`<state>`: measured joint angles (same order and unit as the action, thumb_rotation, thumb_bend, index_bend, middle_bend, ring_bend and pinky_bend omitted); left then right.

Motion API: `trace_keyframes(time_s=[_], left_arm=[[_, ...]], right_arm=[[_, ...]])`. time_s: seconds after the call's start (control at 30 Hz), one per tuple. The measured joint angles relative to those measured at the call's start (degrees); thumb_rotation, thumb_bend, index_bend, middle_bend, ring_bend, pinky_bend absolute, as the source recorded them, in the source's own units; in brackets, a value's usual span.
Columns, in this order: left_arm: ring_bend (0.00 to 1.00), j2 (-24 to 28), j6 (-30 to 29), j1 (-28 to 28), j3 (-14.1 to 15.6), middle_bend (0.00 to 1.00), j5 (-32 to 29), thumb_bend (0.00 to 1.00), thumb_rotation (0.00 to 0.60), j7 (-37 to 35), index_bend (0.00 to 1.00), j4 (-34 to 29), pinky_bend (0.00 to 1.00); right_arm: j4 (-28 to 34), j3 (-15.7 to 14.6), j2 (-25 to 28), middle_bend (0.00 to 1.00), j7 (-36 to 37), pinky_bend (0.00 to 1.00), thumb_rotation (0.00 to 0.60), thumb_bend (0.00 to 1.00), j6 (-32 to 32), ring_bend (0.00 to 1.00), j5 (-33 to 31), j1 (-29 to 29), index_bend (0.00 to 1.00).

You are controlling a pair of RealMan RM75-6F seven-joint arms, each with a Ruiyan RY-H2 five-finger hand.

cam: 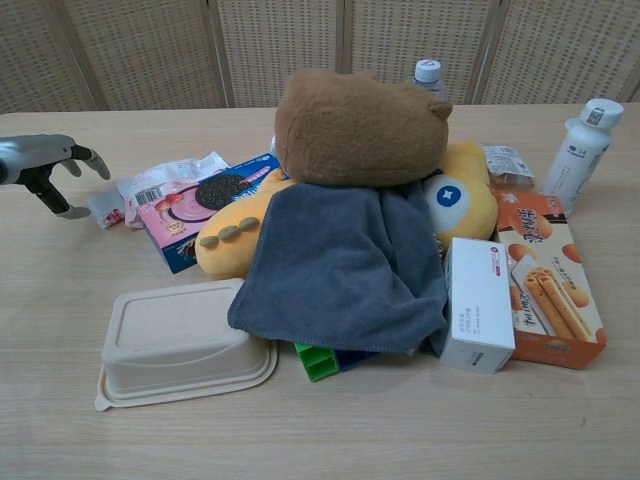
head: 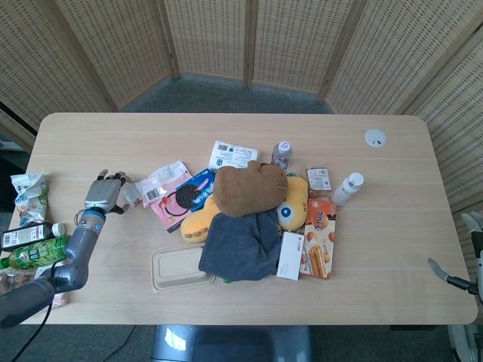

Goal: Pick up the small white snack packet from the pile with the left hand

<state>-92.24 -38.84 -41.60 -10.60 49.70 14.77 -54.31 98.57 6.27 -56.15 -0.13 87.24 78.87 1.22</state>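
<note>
Left hand (head: 103, 194) poised just left of the small white crinkly snack packet (head: 130, 194), fingers spread and curved, holding nothing; packet flat on the pale wooden bench (head: 113, 143) at the left edge of the pile, beside the pink-and-white wrapped packet (head: 160, 183). In the chest view, same hand (cam: 42, 168) raised off the wood, thumb hooked downward, the packet (cam: 106, 208) just to its right.

Likely trouble from here: thin, flat packet skidding away under a fingertip instead of lifting, for want of an edge to catch. Also possible: fingers snagging the pink-and-white wrapper, since the two lie close, perhaps touching. Closing too early, short of the packet, would catch nothing.

Hard to make out: whether any fingertip already touches the packet; the head view puts them almost together, the chest view suggests a gap. Packet print too small to read. Right hand (head: 468, 260) cut off at the frame's right edge; only parts of it visible, so grip cannot be told.
</note>
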Motion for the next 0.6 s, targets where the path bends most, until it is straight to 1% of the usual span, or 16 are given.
trace_keyframes(time_s=[0.23,0.47,0.6], left_arm=[[0.19,-0.41,1.17,-0.26,0.15,0.14,-0.73,0.37,0.6,0.37,0.22,1.92,0.0],[0.19,-2.32,2.55,-1.38,0.24,0.14,-1.24,0.37,0.6,1.32,0.2,4.42,0.0],[0.19,-3.63,3.05,-2.22,0.32,0.15,-1.45,0.37,0.6,2.42,0.22,5.8,0.0]], right_arm=[[0.06,0.12,-0.02,0.0,-0.37,0.0,0.342,0.22,-0.31,0.0,-0.26,-0.01,0.0],[0.19,0.35,0.16,0.0,-0.54,0.0,0.342,0.22,-0.38,0.0,-0.69,-0.13,0.0],[0.17,0.43,0.29,0.0,-0.35,0.0,0.343,0.22,-0.16,0.0,-0.97,-0.42,0.0]])
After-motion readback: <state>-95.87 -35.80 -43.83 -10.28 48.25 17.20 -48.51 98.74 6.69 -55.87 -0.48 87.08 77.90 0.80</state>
